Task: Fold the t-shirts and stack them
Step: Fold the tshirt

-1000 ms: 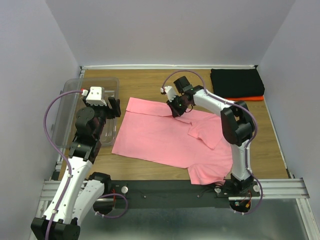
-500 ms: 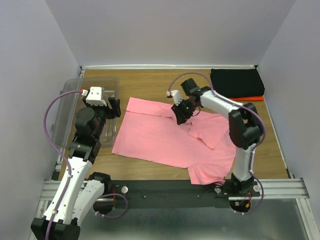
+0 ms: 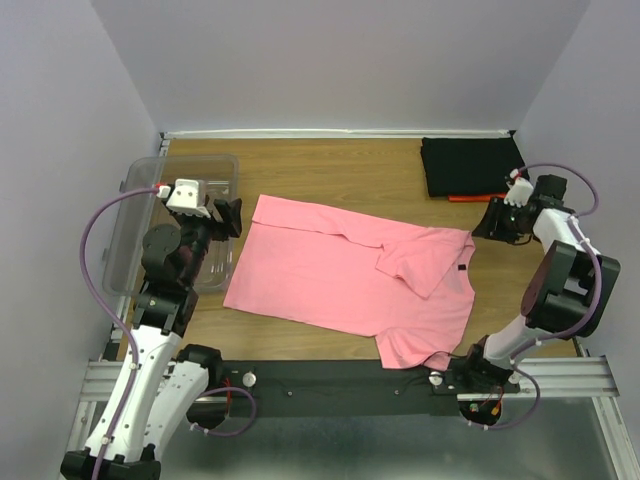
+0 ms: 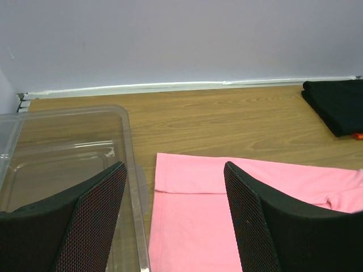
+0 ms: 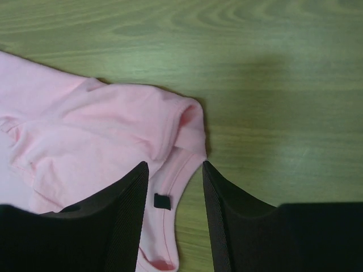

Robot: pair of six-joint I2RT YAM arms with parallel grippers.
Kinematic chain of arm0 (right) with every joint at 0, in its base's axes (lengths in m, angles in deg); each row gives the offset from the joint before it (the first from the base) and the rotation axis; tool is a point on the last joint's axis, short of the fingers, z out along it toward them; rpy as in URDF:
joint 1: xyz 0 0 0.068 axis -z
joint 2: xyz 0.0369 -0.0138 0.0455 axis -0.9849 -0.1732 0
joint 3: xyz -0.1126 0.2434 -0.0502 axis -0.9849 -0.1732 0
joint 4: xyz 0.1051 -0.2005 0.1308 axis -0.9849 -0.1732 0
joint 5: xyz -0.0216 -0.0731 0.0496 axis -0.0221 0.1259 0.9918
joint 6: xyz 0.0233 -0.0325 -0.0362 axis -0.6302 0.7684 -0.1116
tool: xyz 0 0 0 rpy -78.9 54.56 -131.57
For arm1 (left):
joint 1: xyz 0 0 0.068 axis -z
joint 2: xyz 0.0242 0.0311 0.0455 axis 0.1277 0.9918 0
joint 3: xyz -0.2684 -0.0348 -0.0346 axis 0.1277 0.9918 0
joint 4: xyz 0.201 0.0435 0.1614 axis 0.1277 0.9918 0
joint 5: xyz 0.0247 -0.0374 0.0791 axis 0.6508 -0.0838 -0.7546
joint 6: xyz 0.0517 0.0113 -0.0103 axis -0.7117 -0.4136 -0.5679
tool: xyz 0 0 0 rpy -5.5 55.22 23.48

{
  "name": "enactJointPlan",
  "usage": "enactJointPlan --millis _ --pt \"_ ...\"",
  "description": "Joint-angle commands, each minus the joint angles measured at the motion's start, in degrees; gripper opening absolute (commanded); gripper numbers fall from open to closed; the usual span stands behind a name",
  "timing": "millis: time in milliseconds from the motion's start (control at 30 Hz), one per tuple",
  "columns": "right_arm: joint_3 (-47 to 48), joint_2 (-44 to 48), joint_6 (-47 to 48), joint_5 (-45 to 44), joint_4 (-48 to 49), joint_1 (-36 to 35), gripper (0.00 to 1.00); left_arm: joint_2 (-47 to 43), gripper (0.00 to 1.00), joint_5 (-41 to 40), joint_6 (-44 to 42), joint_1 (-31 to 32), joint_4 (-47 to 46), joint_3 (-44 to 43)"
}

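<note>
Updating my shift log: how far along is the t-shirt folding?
Done: the folded black t-shirt lies on the orange-red t-shirt in the far right corner. In hand: the bright pink t-shirt lies spread, one sleeve folded in, the open right gripper over its collar, holding nothing. Left: finish folding it, stack it.

Right gripper (image 5: pixel 174 175) at 6 o'clock, jaws parted. Pink t-shirt (image 5: pixel 85 141) spreads from center out to 8 o'clock, its neckline and small black tag (image 5: pixel 162 201) showing in the gap between the jaws. Bare wood table (image 5: pixel 272 85) from 12 to 4 o'clock.
</note>
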Motion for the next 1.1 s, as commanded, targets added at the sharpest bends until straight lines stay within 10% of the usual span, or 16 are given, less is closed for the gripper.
enactJointPlan --millis 0,600,900,1067 --pt "-1.02 -1.22 -4.59 2.66 4.56 2.21 0.5 -1.0 0.78 2.93 -0.34 -0.32 -1.14 0.56" --pt "3.46 -14.23 -7.23 10.57 4.82 2.21 0.38 -0.39 0.78 2.41 -0.43 -0.41 -1.14 0.56" --pt "4.08 -14.85 -6.96 10.14 4.73 2.13 0.02 0.05 0.78 2.49 -0.51 -0.32 -1.05 0.65" --pt "3.46 -12.48 -6.52 4.08 5.0 2.21 0.01 0.05 0.78 2.41 -0.51 -0.32 -1.14 0.65"
